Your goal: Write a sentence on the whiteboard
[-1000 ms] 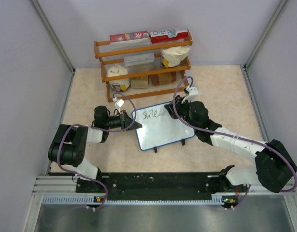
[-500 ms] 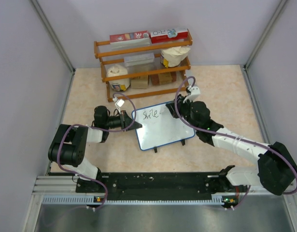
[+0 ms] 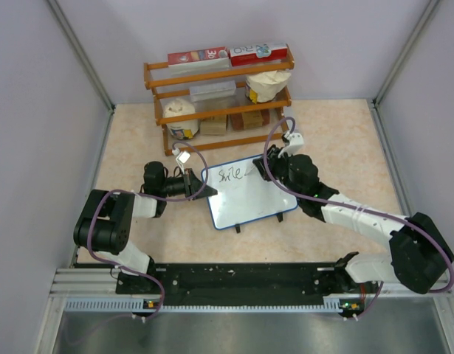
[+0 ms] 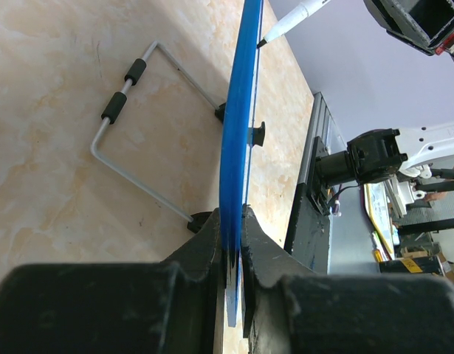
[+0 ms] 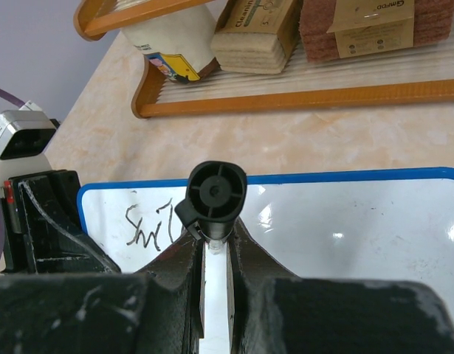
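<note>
Whiteboard (image 3: 249, 199) sits propped on tabletop (image 3: 345, 133): light, stiff, glossy-slick. Your left end effector (image 4: 232, 230) is clamped on its blue frame edge, the best hold. Right end effector (image 5: 215, 247) is clamped on marker (image 5: 216, 193); sentence (image 5: 149, 225) only begun.

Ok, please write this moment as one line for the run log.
left pincer: shut on whiteboard edge | right pincer: shut on marker, tip close to board | sentence: first word only, unfinished
</note>
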